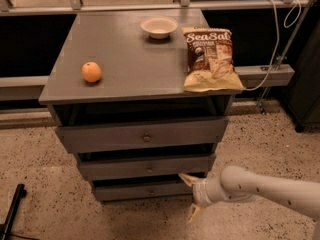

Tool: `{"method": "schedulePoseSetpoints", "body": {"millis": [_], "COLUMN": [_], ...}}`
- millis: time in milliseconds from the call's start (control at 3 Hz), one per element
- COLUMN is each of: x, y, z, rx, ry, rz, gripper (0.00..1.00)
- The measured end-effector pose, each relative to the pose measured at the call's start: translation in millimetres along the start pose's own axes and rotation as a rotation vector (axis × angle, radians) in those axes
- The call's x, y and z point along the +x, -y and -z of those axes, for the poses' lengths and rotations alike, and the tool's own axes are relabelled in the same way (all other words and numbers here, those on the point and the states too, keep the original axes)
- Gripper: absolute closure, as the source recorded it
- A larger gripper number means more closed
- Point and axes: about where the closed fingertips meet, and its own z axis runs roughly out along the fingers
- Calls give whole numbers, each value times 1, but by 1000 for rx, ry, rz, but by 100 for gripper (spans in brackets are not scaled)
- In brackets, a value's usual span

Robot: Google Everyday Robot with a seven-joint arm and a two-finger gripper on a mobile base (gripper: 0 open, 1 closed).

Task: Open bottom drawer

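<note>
The grey cabinet has three drawers stacked under its top. The bottom drawer (142, 190) is the lowest and narrowest front, with a small round knob (152, 189) at its centre, and stands slightly out. My gripper (191, 198) is at the drawer's right end, near the floor. Its two cream fingers (188, 179) are spread apart, one by the drawer's upper right corner and one lower, holding nothing. The white arm (260, 189) reaches in from the lower right.
On the cabinet top (125, 59) lie an orange (91, 72), a white bowl (159, 27) and a bag of chips (210, 59) overhanging the right edge. A black leg (12, 209) stands on the speckled floor at lower left. Cables (277, 39) hang at right.
</note>
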Motion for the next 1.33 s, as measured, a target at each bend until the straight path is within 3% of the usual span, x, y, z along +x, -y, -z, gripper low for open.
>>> {"method": "schedulePoseSetpoints", "body": {"millis": [667,1000,1333], "x": [18,29,67], "y": [-4,-11,-36], "z": [-19,-36,-55], "rx": [-45,-45,-31], "ry": [-38,67,200], "rz": [1,-17,-24], "gripper": [0,0,0]}}
